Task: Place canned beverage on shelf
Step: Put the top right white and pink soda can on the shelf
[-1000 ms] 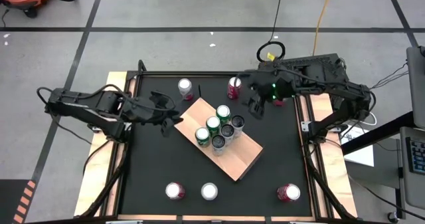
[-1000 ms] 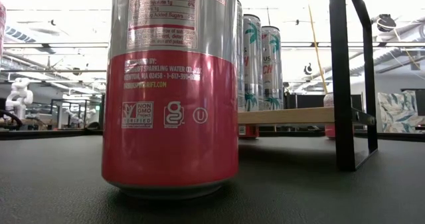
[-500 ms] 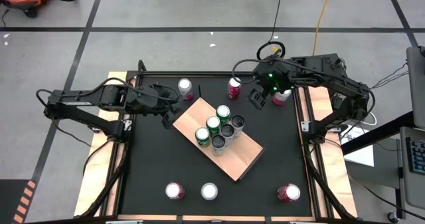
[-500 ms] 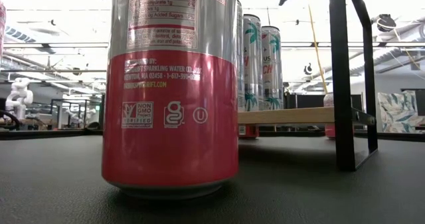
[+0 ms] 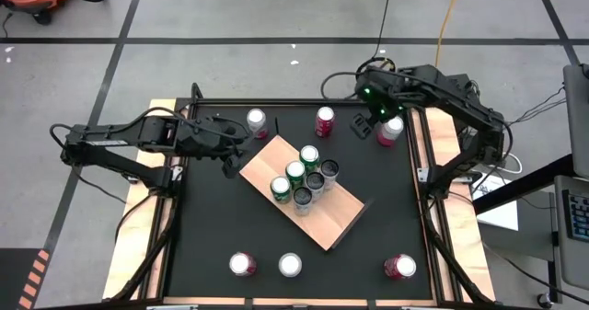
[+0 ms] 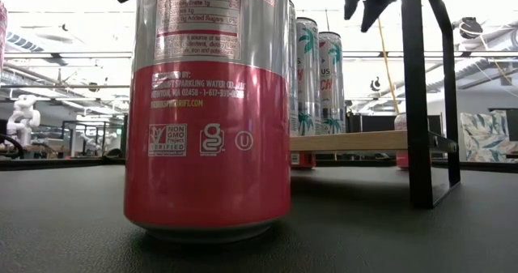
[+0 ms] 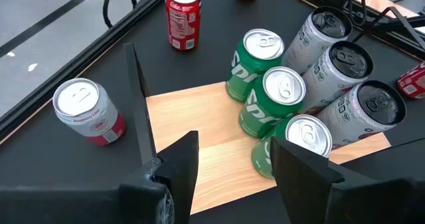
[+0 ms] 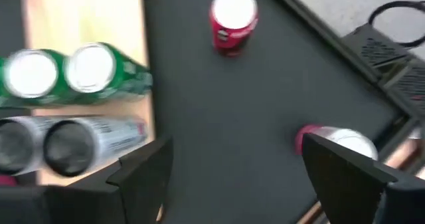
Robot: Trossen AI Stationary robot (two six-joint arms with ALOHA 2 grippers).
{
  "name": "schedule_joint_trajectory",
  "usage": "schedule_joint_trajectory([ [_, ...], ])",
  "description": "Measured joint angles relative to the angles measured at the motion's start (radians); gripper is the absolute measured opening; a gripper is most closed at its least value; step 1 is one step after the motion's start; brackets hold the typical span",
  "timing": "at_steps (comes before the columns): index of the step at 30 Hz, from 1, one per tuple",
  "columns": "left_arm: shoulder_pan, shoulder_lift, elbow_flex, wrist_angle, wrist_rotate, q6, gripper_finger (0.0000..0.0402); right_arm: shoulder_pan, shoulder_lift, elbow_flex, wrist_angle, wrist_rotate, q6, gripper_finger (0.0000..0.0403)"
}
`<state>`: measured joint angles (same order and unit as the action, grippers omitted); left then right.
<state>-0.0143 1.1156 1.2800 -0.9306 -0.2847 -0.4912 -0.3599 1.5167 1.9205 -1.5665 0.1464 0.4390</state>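
In the high view, the left gripper (image 5: 232,154) is found at left of centre, fingers apart and empty, hovering at the upper-left corner of the shelf (image 5: 324,220). Just above it a white-topped can (image 5: 257,120) stands on the black table (image 5: 202,218).

The shelf, a flat rectangle of light-tan wood grain with thin dark edges, lies diagonally at centre. Six cans (image 5: 302,176) are already grouped on its upper half: three green, three silver with dark tops. The lower half is bare.

A red can (image 5: 324,120) stands above the shelf. To its right the right gripper (image 5: 361,124) is held open and empty, beside a pink-and-white can (image 5: 390,131) near the upper-right corner. Three further cans (image 5: 290,265) remain along the lower edge.

The task is judged partly complete: six cylindrical metal cans are shelved, six are left on the matte table, and none is currently grasped.
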Motion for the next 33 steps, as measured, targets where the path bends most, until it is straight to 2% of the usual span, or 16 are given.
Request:
schedule_joint_trajectory([
  [7,0.000,0.000,0.000,0.004,0.027,-0.067,0.0186,-0.108,-0.002,-0.125,0.072,0.010,-0.107,0.0311],
  [15,-0.002,0.000,0.000,0.001,0.071,-0.103,0.0187,-0.175,-0.004,-0.240,0.134,0.007,-0.142,0.0311],
  [26,0.001,0.000,0.000,0.001,0.021,-0.098,0.0186,-0.262,-0.004,-0.252,0.141,0.006,-0.211,0.0311],
  [33,0.001,0.000,0.000,0.001,0.020,-0.105,0.0186,-0.336,-0.004,-0.252,0.085,-0.017,-0.186,0.0311],
])
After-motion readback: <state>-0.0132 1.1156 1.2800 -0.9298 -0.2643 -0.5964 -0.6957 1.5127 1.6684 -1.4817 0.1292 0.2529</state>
